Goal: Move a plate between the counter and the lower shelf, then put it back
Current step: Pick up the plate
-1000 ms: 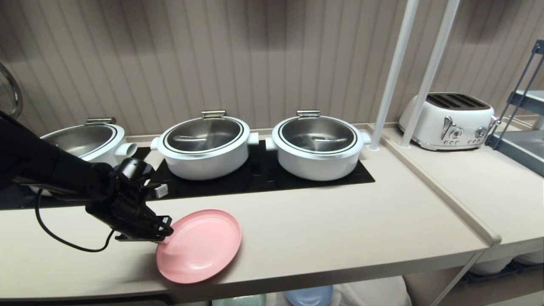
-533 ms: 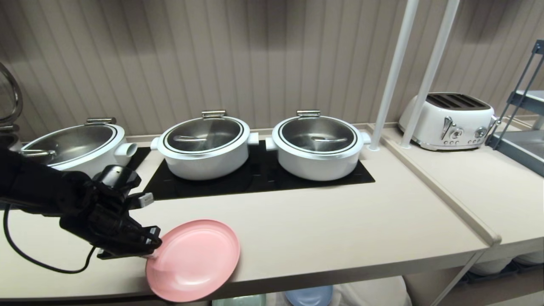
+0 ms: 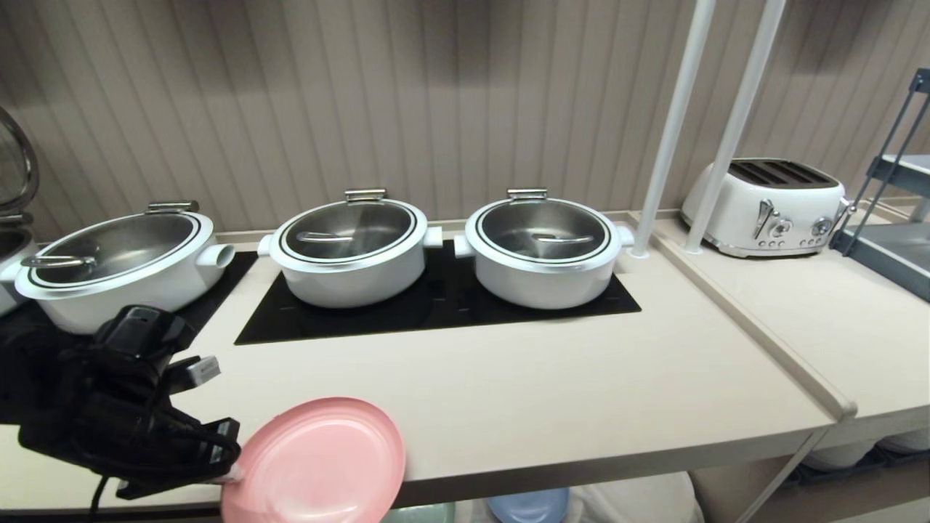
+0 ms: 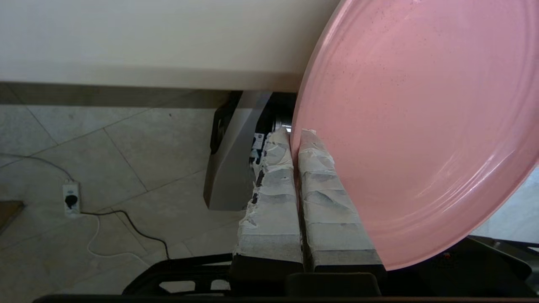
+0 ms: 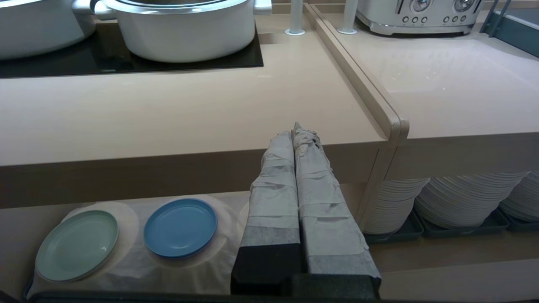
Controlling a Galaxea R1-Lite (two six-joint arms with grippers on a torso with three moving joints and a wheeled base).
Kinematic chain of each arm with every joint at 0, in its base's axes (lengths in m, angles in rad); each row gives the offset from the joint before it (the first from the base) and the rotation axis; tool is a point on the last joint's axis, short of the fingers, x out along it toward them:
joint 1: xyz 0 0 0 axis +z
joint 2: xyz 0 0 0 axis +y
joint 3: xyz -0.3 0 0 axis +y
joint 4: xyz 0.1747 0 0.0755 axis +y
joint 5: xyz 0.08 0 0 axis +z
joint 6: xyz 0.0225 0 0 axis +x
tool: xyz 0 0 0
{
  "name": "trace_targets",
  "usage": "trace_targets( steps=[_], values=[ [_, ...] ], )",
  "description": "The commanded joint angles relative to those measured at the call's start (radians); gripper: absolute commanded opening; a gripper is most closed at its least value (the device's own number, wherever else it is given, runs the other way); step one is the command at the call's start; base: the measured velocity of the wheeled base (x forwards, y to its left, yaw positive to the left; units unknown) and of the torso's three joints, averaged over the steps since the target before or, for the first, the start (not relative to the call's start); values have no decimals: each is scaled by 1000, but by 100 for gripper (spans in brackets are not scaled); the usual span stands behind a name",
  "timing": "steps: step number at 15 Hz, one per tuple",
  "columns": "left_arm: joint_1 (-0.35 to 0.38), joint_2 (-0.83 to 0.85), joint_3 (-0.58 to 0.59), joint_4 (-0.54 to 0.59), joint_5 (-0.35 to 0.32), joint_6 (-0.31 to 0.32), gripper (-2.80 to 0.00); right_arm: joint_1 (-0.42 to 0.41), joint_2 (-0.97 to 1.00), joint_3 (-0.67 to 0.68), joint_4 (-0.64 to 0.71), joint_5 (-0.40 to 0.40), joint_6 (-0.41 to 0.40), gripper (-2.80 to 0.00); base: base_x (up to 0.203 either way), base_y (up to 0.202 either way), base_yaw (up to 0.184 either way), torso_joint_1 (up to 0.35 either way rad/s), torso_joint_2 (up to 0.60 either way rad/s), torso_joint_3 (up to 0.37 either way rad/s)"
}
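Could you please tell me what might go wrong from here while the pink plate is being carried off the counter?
The left claw pinches only the rim of the round pastel-pink plate, so it could tilt or slip out. Lowering it, the plate might clip the beige counter's thick front edge. The shelf already holds a blue plate it could land on.

From the head view we look forward and down across the counter [image 3: 552,392] toward the back wall. The left wrist view sits close behind its fingers [image 4: 269,202], facing the floor past the counter's front edge. The right wrist view faces the counter front and lower shelf [image 5: 139,269]. All three share the counter.
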State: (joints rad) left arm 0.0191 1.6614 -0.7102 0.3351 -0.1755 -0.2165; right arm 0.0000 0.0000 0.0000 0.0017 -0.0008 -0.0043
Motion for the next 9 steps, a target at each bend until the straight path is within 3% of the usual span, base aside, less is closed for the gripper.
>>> trace_targets(
  steps=[1, 4, 9],
  values=[
    [3, -78, 32, 4, -3, -6, -280, 0, 0, 0, 0, 1, 0, -280, 0, 0, 0, 0, 0, 0],
    [18, -168, 84, 19, -38, -9, -280, 0, 0, 0, 0, 1, 0, -280, 0, 0, 0, 0, 0, 0],
    [19, -318, 97, 222, -102, -7, -280, 0, 0, 0, 0, 1, 0, -280, 0, 0, 0, 0, 0, 0]
  ],
)
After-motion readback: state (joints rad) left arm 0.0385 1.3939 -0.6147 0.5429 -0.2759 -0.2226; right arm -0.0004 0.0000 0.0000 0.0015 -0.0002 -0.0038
